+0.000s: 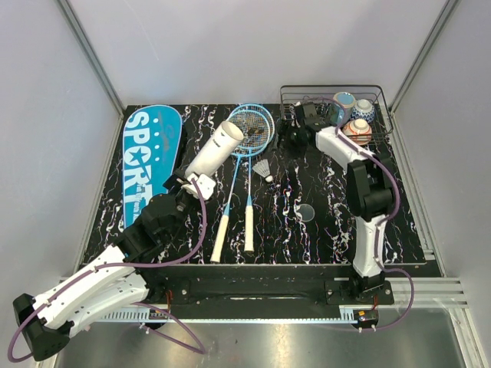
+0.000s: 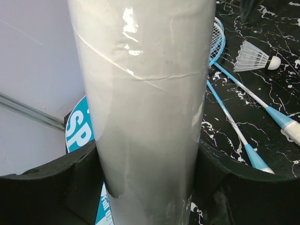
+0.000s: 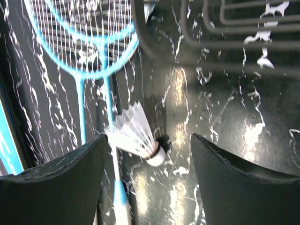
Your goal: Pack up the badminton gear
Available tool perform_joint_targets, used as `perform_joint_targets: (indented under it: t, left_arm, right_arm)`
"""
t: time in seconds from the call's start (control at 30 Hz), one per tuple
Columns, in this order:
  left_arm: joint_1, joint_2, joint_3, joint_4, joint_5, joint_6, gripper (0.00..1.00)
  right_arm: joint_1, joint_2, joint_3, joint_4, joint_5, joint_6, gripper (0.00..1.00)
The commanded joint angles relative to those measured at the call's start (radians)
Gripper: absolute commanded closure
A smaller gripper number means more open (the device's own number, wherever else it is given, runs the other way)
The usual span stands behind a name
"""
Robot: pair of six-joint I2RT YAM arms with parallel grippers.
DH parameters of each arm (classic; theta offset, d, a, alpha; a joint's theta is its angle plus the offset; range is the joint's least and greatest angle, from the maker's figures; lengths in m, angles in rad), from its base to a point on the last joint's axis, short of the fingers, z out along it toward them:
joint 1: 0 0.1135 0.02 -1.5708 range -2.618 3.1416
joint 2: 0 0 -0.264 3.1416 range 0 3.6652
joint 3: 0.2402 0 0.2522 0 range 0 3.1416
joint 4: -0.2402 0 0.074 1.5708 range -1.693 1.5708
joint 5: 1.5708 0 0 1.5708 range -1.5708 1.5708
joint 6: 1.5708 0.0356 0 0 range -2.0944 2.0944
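Observation:
My left gripper [image 1: 189, 184] is shut on the lower end of the long white tube [image 1: 218, 148] and holds it tilted, its open end up over the racket heads. In the left wrist view the tube [image 2: 140, 93] fills the gap between my fingers [image 2: 47, 187]. Two blue-framed rackets [image 1: 250, 130] lie side by side mid-table, white handles [image 1: 249, 230] toward me. One white feather shuttlecock [image 1: 263, 170] lies right of the shafts. My right gripper [image 1: 293, 139] is open above the table; the shuttlecock [image 3: 138, 136] shows just ahead of its left finger. The teal SPORT bag [image 1: 149, 157] lies flat at the left.
A black wire rack [image 1: 383, 115] holding ceramic cups [image 1: 357, 130] stands at the back right, just behind my right gripper. A small round clear disc [image 1: 305, 212] lies on the black marbled table right of the handles. Grey walls close in the sides and the back.

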Motion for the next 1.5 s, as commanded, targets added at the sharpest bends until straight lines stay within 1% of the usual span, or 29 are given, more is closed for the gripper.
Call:
perform_joint_targets:
  t: [0.0, 0.03, 0.07, 0.17, 0.23, 0.27, 0.33, 0.47, 0.53, 0.57, 0.6, 0.7, 0.73, 0.77, 0.8, 0.83, 0.93, 1.03, 1.07, 1.13, 1.2, 1.23, 1.3, 1.33, 1.4, 1.43, 1.47]
  left_arm:
    - [0.004, -0.009, 0.04, 0.052, 0.02, -0.011, 0.94]
    - [0.004, -0.011, 0.042, 0.055, 0.017, -0.011, 0.94]
    - [0.002, -0.014, 0.04, 0.054, 0.016, -0.01, 0.94]
    - [0.002, -0.015, 0.039, 0.054, 0.017, -0.011, 0.94]
    - [0.004, -0.014, 0.039, 0.054, 0.017, -0.009, 0.94]
    - [0.002, -0.014, 0.039, 0.054, 0.019, -0.009, 0.94]
    - [0.004, -0.014, 0.04, 0.052, 0.022, -0.013, 0.94]
    - [0.002, -0.014, 0.04, 0.051, 0.023, -0.011, 0.94]
    - [0.002, -0.014, 0.04, 0.051, 0.023, -0.013, 0.94]
    - [0.002, -0.012, 0.04, 0.051, 0.022, -0.013, 0.94]
    - [0.002, -0.015, 0.04, 0.051, 0.023, -0.013, 0.94]
    - [0.002, -0.011, 0.042, 0.049, 0.028, -0.014, 0.94]
    - [0.002, -0.011, 0.043, 0.048, 0.03, -0.014, 0.94]
    - [0.002, -0.011, 0.043, 0.048, 0.03, -0.013, 0.94]
    - [0.002, -0.009, 0.043, 0.048, 0.03, -0.014, 0.94]
    - [0.002, -0.009, 0.042, 0.046, 0.03, -0.014, 0.94]
    - [0.004, -0.009, 0.042, 0.046, 0.028, -0.013, 0.94]
    - [0.002, -0.006, 0.043, 0.048, 0.026, -0.013, 0.94]
    - [0.002, -0.006, 0.042, 0.048, 0.026, -0.013, 0.95]
    - [0.002, -0.003, 0.04, 0.048, 0.026, -0.011, 0.94]
    - [0.004, 0.0, 0.04, 0.046, 0.028, -0.013, 0.95]
    - [0.004, 0.0, 0.042, 0.046, 0.031, -0.011, 0.95]
    - [0.004, 0.003, 0.04, 0.045, 0.036, -0.011, 0.95]
    - [0.004, 0.002, 0.04, 0.045, 0.046, -0.013, 0.95]
    - [0.004, 0.006, 0.042, 0.04, 0.063, -0.014, 0.95]
    - [0.002, 0.008, 0.043, 0.034, 0.083, -0.017, 0.96]
    - [0.002, 0.009, 0.045, 0.032, 0.092, -0.019, 0.96]
  right_arm:
    - [0.06, 0.092, 0.188, -0.195, 0.115, 0.173, 0.21]
    - [0.073, 0.094, 0.19, -0.192, 0.194, 0.189, 0.2]
    - [0.082, 0.1, 0.19, -0.184, 0.229, 0.205, 0.19]
    - [0.113, 0.147, 0.244, -0.21, 0.308, 0.222, 0.16]
    - [0.139, 0.196, 0.322, -0.272, 0.338, 0.212, 0.15]
    - [0.148, 0.207, 0.343, -0.305, 0.345, 0.213, 0.15]
    - [0.174, 0.226, 0.376, -0.313, 0.385, 0.201, 0.16]
    - [0.191, 0.267, 0.432, -0.388, 0.44, 0.17, 0.21]
    - [0.199, 0.273, 0.452, -0.404, 0.486, 0.144, 0.25]
    - [0.206, 0.27, 0.454, -0.413, 0.5, 0.126, 0.3]
    - [0.208, 0.269, 0.452, -0.414, 0.506, 0.117, 0.37]
    - [0.211, 0.261, 0.451, -0.422, 0.505, 0.092, 0.53]
    - [0.209, 0.256, 0.446, -0.421, 0.502, 0.091, 0.6]
    - [0.209, 0.247, 0.442, -0.41, 0.496, 0.084, 0.64]
    - [0.211, 0.241, 0.426, -0.399, 0.482, 0.08, 0.65]
    - [0.209, 0.232, 0.417, -0.393, 0.461, 0.08, 0.69]
    - [0.209, 0.207, 0.391, -0.376, 0.415, 0.09, 0.73]
    - [0.209, 0.171, 0.342, -0.342, 0.399, 0.107, 0.82]
    - [0.209, 0.158, 0.321, -0.336, 0.402, 0.113, 0.9]
    - [0.211, 0.105, 0.293, -0.326, 0.405, 0.12, 0.96]
    - [0.208, 0.054, 0.238, -0.287, 0.41, 0.123, 1.0]
    - [0.208, -0.01, 0.215, -0.27, 0.414, 0.124, 1.0]
    - [0.203, -0.082, 0.129, -0.202, 0.413, 0.123, 1.0]
    - [0.199, -0.154, 0.097, -0.177, 0.392, 0.124, 1.0]
    - [0.176, -0.233, 0.002, -0.091, 0.359, 0.135, 1.0]
    - [0.159, -0.303, -0.029, -0.067, 0.303, 0.146, 1.0]
    - [0.145, -0.338, -0.082, -0.024, 0.274, 0.169, 1.0]
